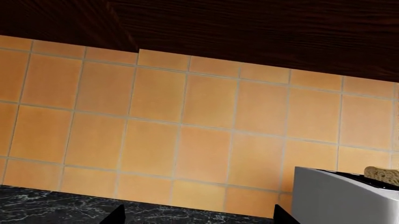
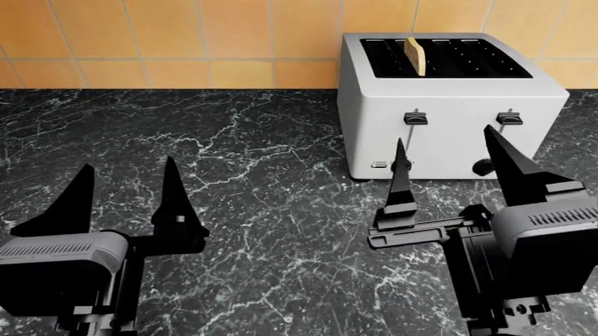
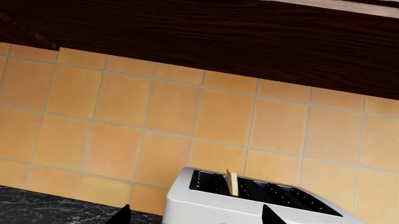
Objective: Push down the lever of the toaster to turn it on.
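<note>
The white four-slot toaster (image 2: 449, 133) stands at the back right of the black marble counter, against the tiled wall. A slice of bread (image 2: 414, 56) sticks up from one of its left slots. Its two black levers, left (image 2: 415, 117) and right (image 2: 508, 117), sit at the top of their tracks, with a black knob (image 2: 482, 167) below. My right gripper (image 2: 449, 157) is open, fingers upright, just in front of the toaster's face and below the levers. My left gripper (image 2: 126, 185) is open and empty at the left. The toaster also shows in the right wrist view (image 3: 249, 203) and in the left wrist view (image 1: 339, 196).
The black marble counter (image 2: 262, 175) runs to an orange tiled wall (image 2: 168, 35). Dark wood cabinets (image 3: 206, 42) hang above the tiles.
</note>
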